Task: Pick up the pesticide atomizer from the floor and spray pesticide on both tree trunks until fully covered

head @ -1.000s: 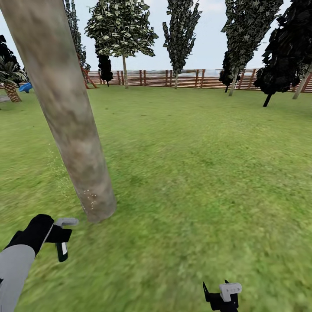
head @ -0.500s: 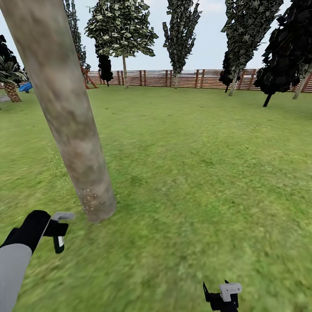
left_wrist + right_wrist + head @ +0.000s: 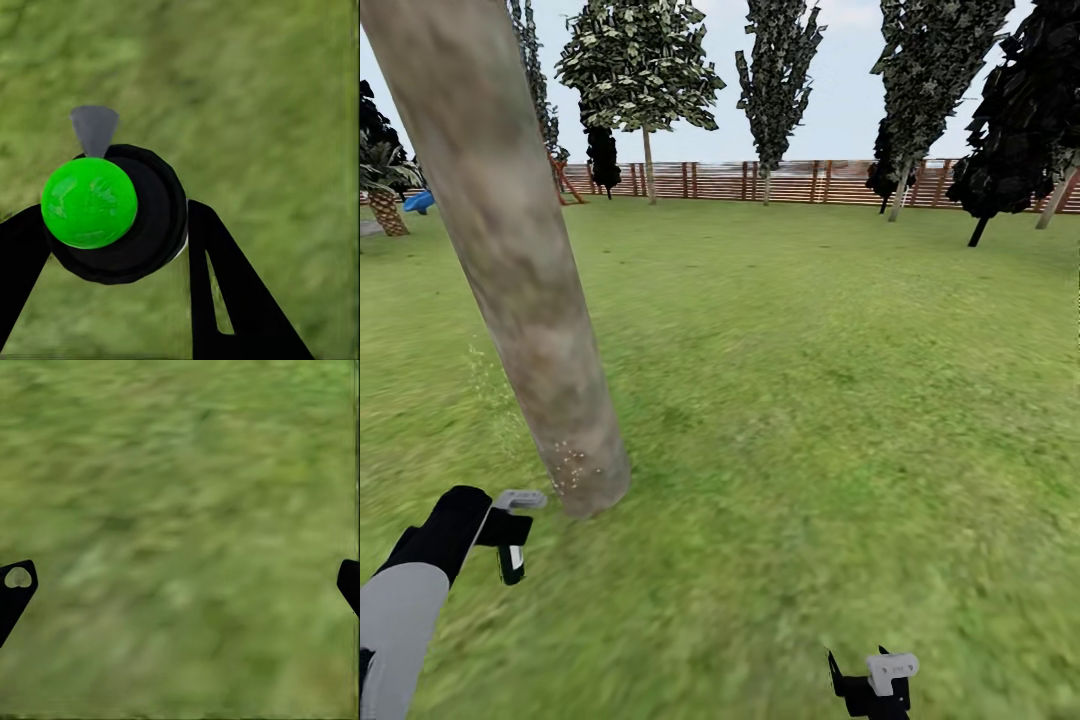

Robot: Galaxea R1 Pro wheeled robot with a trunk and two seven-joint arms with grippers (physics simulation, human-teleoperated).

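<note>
Between the left gripper's (image 3: 112, 247) fingers sits the pesticide atomizer (image 3: 510, 530), pinched at its dark body.
Beside the tree trunk's (image 3: 510, 250) foot, low over the lawn (image 3: 810, 400), it hangs with its green-topped spray head (image 3: 520, 497) turned toward the bark, where whitish pesticide specks (image 3: 568, 462) cling. I judge it light, rigid and smooth-sided, best gripped around the body below the head. Nearer the robot, the right gripper (image 3: 180, 585) has its fingers spread wide over grass, holding nothing.

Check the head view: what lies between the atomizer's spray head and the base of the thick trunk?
Bare lawn. The pesticide atomizer, held in the left tool, sits apart from the tree trunk; whitish specks dot the trunk's base.
</note>
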